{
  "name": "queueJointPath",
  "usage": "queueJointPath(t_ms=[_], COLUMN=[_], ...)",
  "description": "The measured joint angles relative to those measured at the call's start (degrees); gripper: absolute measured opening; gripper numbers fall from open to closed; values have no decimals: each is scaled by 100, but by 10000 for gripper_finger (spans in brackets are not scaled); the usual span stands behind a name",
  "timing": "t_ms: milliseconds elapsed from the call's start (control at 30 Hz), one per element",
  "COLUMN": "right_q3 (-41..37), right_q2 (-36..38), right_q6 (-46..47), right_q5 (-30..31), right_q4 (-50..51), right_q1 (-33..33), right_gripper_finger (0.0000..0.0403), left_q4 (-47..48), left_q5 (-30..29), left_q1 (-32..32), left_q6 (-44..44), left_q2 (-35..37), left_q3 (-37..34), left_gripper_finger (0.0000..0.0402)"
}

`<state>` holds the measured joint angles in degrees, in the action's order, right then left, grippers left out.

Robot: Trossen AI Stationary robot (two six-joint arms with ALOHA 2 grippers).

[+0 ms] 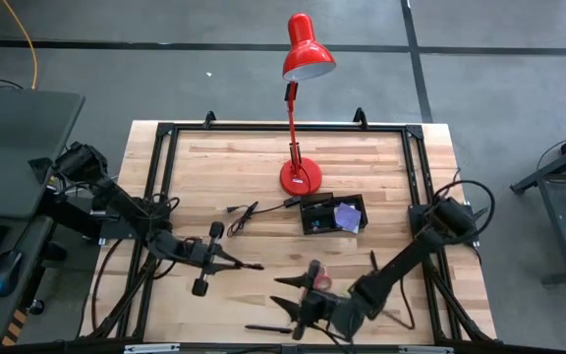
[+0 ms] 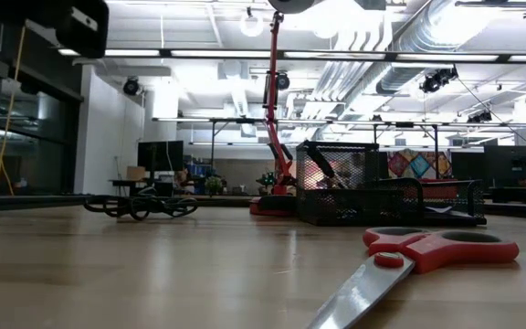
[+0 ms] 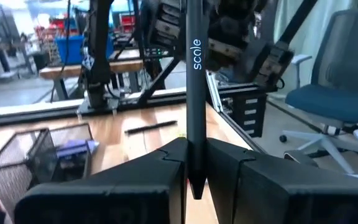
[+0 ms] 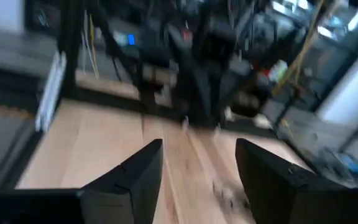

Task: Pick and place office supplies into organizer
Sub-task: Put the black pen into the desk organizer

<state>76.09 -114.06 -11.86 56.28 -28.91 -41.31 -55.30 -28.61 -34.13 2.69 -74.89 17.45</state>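
My left gripper (image 1: pixel 236 262) is at the table's near left, shut on a thin black pen (image 3: pixel 195 93) that sticks out past its fingertips toward the right. My right gripper (image 1: pixel 281 293) is open with nothing between its fingers (image 4: pixel 197 180), near the front edge. It is just left of the red-handled scissors (image 1: pixel 319 275), which lie flat on the table (image 2: pixel 409 260). A second black pen (image 1: pixel 266 329) lies at the front edge. The black mesh organizer (image 1: pixel 332 214) stands right of centre with a purple sticky pad (image 1: pixel 347 213) inside. My left gripper pinches the black pen near one end (image 3: pixel 196 165) between its two fingers. The fingers come level from the table's left and the pen runs on beyond their tips. The pen is lifted clear of the table.
A red desk lamp stands on its round base (image 1: pixel 301 178) at the table's centre back, and its head (image 1: pixel 308 49) reaches past the far edge. A thin black cable (image 1: pixel 247 211) lies left of the organizer. A black frame (image 1: pixel 165 133) borders the wooden tabletop.
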Motion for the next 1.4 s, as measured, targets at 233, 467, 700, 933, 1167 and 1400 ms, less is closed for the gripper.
queueJointPath(t_ms=[233,467,700,933,1167,1400], right_q3=[0,0,0,0,0,0], right_q2=[13,13,107,107,107,107], right_q6=[-1007,-970,-1381,-1496,-1353,-1256], right_q5=[-586,-968,-994,-1266,-1693,-1890], right_q4=[-953,-993,-1248,-1375,-1413,-1366], right_q1=[379,635,684,686,858,994], right_gripper_finger=[206,206,206,182,142,105], left_q4=[-44,118,148,150,152,150], left_q5=[69,91,92,132,206,204], left_q1=[-6,-2,-2,-2,-2,-2], left_q6=[305,311,299,300,301,292], left_q2=[0,0,0,-2,-2,-2], left_q3=[0,2,4,4,4,4], left_gripper_finger=[24,24,24,24,24,24])
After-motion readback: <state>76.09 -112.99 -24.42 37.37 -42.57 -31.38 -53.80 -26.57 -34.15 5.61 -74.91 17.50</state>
